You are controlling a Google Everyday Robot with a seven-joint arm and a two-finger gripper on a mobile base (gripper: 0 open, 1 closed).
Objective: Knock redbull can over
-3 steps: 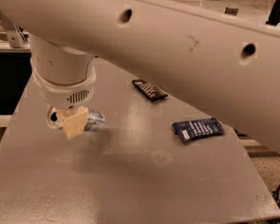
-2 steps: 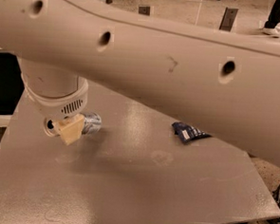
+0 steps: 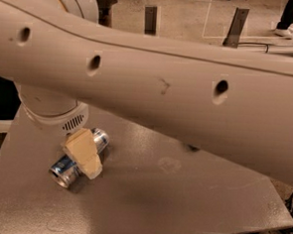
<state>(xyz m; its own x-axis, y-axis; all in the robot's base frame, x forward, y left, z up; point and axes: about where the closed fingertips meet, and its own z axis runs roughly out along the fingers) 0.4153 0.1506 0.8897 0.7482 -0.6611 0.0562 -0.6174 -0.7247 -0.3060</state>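
Observation:
The redbull can (image 3: 66, 169) is silver and blue and lies on its side on the grey table (image 3: 171, 200), at the left. Its shiny end points to the front left. My gripper (image 3: 83, 154) hangs from the white wrist (image 3: 50, 110). Its beige tip is over the middle of the can and hides part of it. The can's far end shows just past the gripper, at the right of it.
My thick white arm (image 3: 187, 96) crosses the whole view and hides the back of the table. A small dark scrap (image 3: 192, 148) peeks out under the arm. The table's right edge (image 3: 279, 221) and front edge are near. The floor and metal posts lie behind.
The arm has swung lower across the view and now hides both dark snack wrappers. The can now lies on its side beneath the gripper, with its shiny end to the front left.

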